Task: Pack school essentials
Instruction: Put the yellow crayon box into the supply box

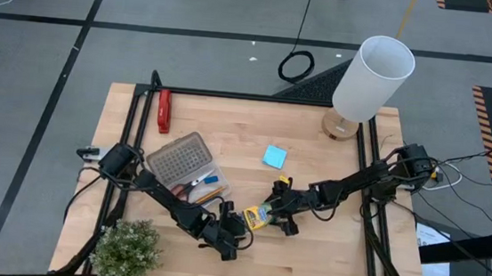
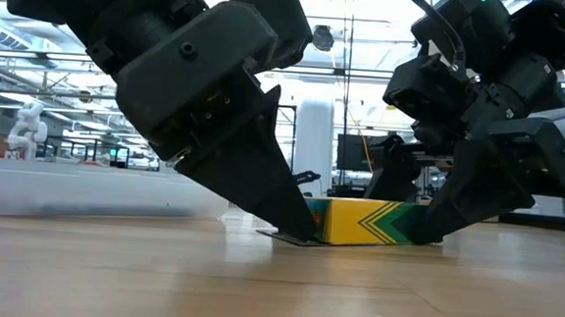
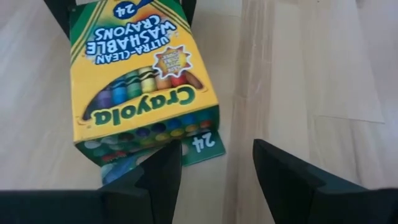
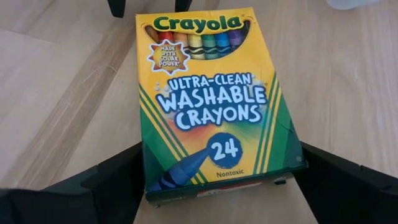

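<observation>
Crayon box (image 1: 258, 216) flat, right claw (image 1: 279, 214) gripping edge

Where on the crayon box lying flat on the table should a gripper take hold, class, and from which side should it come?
Grip the crayon box across its two long narrow edges, coming from the short bottom end, as the right gripper does with a finger on each side. It lies face up and flat, so the thin edges are probably all a gripper can pinch. The left gripper sits open at the flap end.

The flat yellow-and-green cardboard crayon box (image 4: 214, 102) reads "Crayola", "Ultra-Clean Washable Crayons", "Made with solar power", "24" and "Nontoxic".
</observation>
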